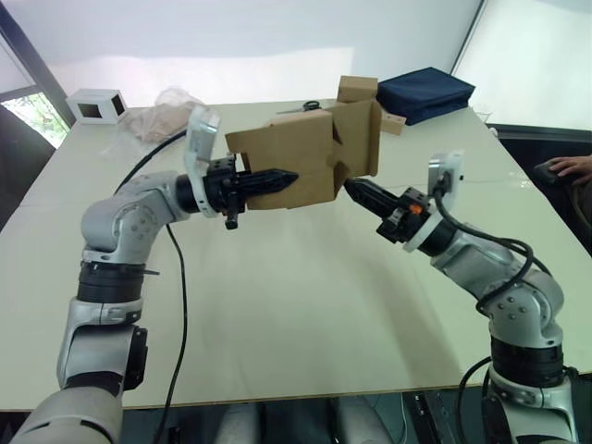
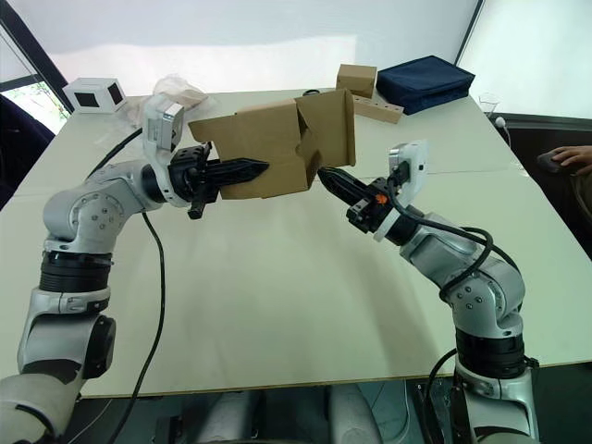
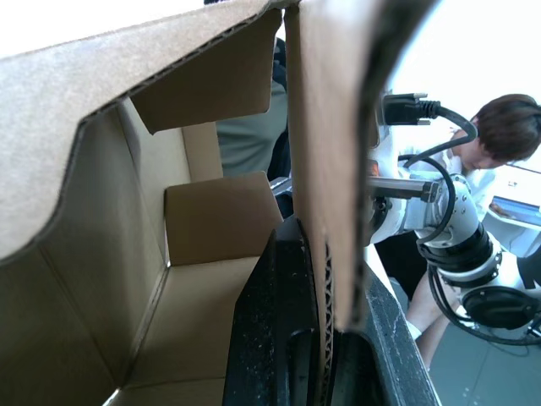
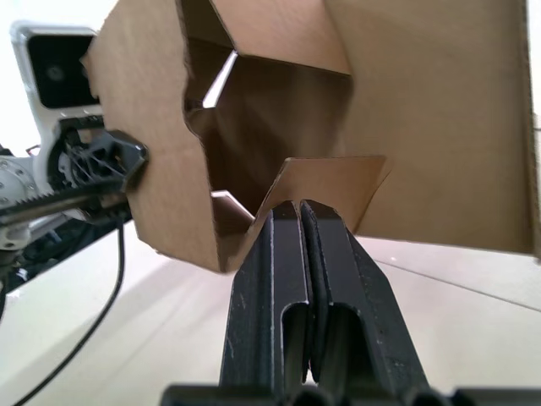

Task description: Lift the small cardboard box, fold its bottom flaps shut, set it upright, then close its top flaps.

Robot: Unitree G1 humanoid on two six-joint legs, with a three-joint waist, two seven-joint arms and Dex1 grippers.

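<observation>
Centrally, upper frame: small cardboard box [image 1: 305, 159] held aloft, light yet crushable. Left gripper [image 1: 277, 179] pinches one wall, the best hold; right gripper [image 4: 300, 211], fingers together, probably nudges a bottom flap [image 4: 325, 188].

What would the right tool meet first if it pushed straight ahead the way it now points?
Most likely the inner flap of the small cardboard box: the right tool, shut, already has its tips at that flap's edge, though actual contact is hard to judge.
</observation>
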